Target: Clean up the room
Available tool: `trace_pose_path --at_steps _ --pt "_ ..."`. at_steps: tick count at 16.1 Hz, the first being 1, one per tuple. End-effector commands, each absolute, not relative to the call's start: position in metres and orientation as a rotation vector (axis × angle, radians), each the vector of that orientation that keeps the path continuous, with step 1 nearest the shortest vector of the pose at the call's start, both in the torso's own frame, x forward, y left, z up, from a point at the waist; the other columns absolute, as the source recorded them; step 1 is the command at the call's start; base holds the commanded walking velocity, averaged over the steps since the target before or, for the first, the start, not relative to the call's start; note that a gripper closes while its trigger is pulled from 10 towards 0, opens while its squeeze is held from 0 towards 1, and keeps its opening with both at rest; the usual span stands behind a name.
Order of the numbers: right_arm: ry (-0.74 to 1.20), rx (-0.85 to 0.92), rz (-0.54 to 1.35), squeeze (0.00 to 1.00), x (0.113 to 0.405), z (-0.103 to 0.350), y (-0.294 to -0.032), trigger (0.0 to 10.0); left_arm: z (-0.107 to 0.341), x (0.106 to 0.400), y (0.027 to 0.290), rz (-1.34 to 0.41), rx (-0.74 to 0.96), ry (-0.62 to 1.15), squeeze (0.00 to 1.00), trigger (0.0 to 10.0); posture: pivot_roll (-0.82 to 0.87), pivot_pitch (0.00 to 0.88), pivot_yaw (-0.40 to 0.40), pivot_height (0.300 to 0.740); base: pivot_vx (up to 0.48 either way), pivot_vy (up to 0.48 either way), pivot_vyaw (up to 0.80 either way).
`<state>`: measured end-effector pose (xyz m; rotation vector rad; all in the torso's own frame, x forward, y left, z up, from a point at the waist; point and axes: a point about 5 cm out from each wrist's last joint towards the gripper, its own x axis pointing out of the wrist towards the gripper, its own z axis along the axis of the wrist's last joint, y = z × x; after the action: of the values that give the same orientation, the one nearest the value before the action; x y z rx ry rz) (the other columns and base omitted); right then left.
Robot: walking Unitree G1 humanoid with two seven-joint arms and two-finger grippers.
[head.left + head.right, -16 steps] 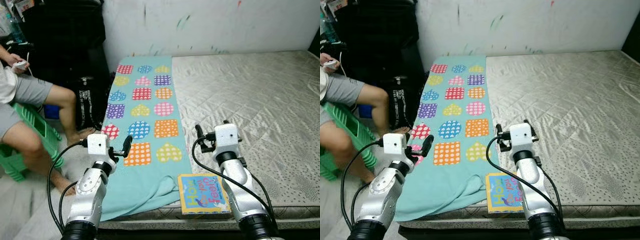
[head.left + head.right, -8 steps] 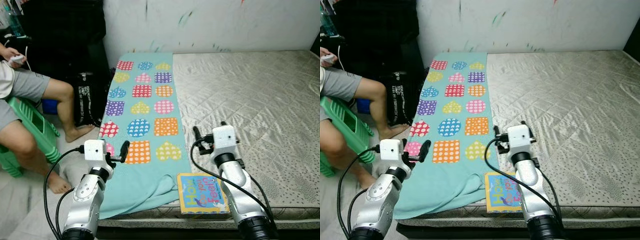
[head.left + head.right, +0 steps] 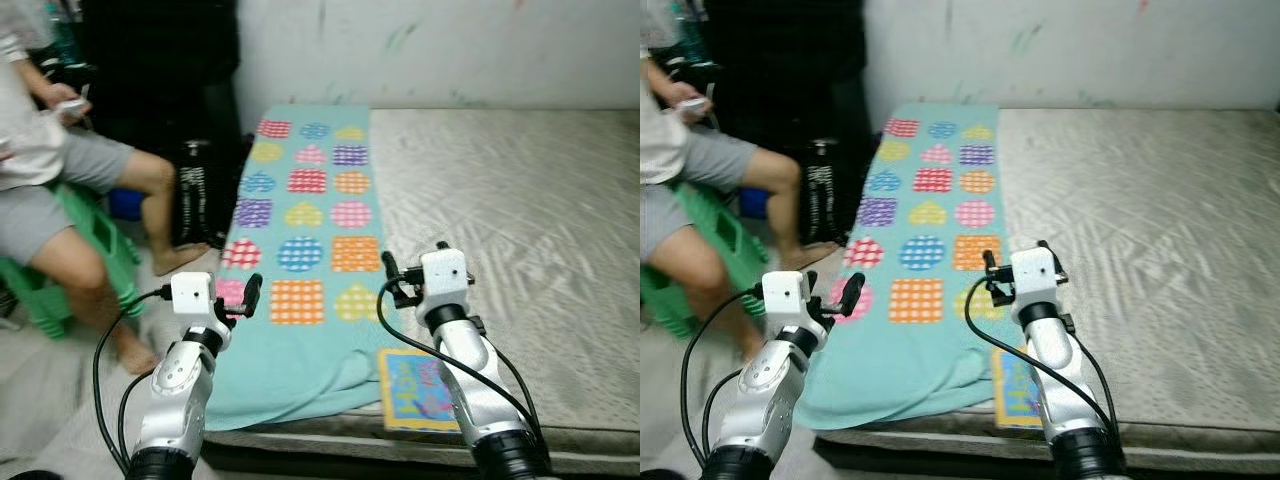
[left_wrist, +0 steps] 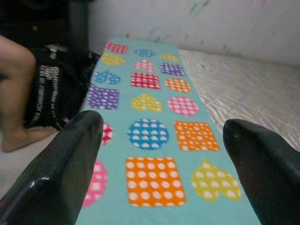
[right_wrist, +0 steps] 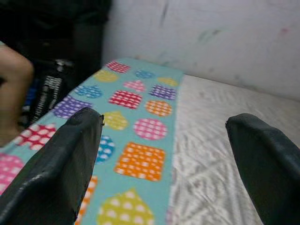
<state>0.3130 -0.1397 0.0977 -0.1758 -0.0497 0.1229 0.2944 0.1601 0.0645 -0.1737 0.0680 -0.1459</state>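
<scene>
A teal blanket (image 3: 310,220) printed with bright dotted hearts, circles and squares lies along the left side of a grey quilted mattress (image 3: 530,200); its near end hangs over the front edge. A colourful picture book (image 3: 420,390) rests on the mattress's front edge, just right of the blanket. My left gripper (image 3: 240,298) hovers open over the blanket's front left corner, and the left wrist view shows its fingers (image 4: 56,173) set wide apart. My right gripper (image 3: 412,265) is open above the blanket's right edge, a little beyond the book. Neither holds anything.
A person (image 3: 60,190) sits on a green stool (image 3: 95,250) at the left, legs reaching toward the bed. A black bag (image 3: 200,195) stands on the floor against the bed's left side. A marked white wall (image 3: 450,50) runs behind the mattress.
The camera has swung left, so the whole scene has slid right and is blurred. More of the person shows. Both arms keep the same raised, open pose.
</scene>
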Motion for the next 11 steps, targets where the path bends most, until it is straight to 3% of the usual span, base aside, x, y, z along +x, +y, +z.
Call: trace_pose_path --at_steps 1,7,11 --pt "-0.059 -0.173 0.136 0.00 0.3174 0.1025 -0.1366 10.0 0.0649 0.2946 0.1644 -0.131 -0.161 0.065 0.00 10.0 -0.02 0.000 0.040 0.740 0.000 0.319 0.00" --pt "-0.052 -0.185 0.135 0.00 0.3179 0.1008 -0.1378 10.0 0.0626 0.2913 0.1601 -0.141 -0.132 0.065 0.00 10.0 -0.01 0.001 0.039 0.740 0.000 0.000 0.00" --pt "-0.055 -0.189 0.146 0.00 0.3178 0.1009 -0.1355 10.0 0.0628 0.2917 0.1584 -0.144 -0.138 0.062 0.00 10.0 -0.01 0.001 0.037 0.740 0.000 -0.347 0.00"
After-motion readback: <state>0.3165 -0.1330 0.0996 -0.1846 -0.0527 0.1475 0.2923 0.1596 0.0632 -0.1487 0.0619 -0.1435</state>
